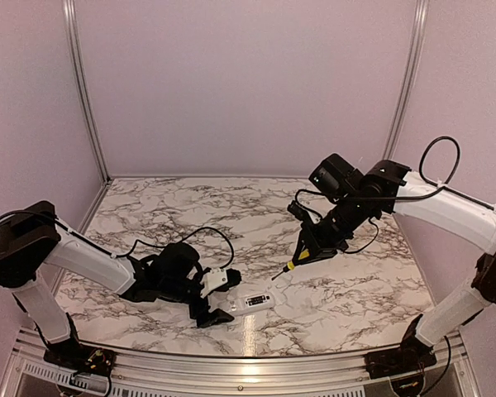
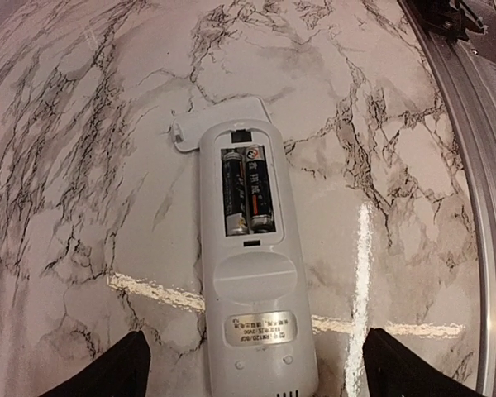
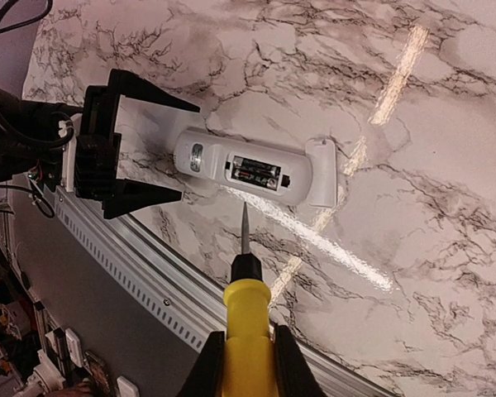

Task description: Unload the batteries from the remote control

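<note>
The white remote control (image 2: 250, 281) lies flat on the marble table with its compartment open and facing up. Two dark batteries (image 2: 248, 188) sit side by side inside it. The remote also shows in the top view (image 1: 253, 301) and in the right wrist view (image 3: 252, 168). My left gripper (image 2: 256, 374) is open, its fingers (image 2: 99, 372) wide apart on either side of the remote's near end, not touching it. My right gripper (image 3: 248, 364) is shut on the yellow-handled screwdriver (image 3: 248, 318). It holds the tip above the table just short of the remote's side.
The small flat white cover piece (image 2: 219, 122) lies at the remote's far end, partly under it. A metal rail (image 2: 479, 215) runs along the table's near edge, close to the remote. Pale walls with metal posts (image 1: 83, 91) enclose the table.
</note>
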{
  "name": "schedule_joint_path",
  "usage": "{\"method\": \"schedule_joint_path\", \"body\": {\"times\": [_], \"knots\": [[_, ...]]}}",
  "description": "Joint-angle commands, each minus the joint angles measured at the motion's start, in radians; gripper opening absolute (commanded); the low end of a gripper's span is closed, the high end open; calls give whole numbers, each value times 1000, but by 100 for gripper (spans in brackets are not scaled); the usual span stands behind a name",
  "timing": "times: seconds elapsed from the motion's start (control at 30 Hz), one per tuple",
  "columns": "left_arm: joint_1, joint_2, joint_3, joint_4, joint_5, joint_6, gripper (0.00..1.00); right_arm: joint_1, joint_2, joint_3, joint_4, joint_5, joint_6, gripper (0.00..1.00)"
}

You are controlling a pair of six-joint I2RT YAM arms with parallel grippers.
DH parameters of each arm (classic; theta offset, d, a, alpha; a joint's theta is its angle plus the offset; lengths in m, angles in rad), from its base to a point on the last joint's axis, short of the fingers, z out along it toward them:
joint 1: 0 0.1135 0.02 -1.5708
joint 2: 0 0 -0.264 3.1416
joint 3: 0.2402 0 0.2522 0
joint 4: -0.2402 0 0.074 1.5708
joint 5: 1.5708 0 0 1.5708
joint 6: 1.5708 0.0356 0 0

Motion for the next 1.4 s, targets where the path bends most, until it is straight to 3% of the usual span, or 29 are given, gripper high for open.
{"method": "schedule_joint_path", "body": {"times": [0.0, 0.5, 0.83, 1.07, 1.37], "knots": [[5, 46, 1, 79, 17, 9, 93, 6, 29, 20, 15, -11, -8, 0], [4, 138, 29, 82, 41, 1, 76, 6, 53, 30, -6, -24, -37, 0], [4, 166, 77, 22, 64, 19, 45, 7, 51, 24, -9, -23, -52, 0], [0, 131, 115, -44, 25, 30, 32, 5, 49, 23, -31, 1, -79, 0], [-16, 87, 132, -99, -71, 22, 24, 6, 52, 11, -12, 5, -72, 0]]}}
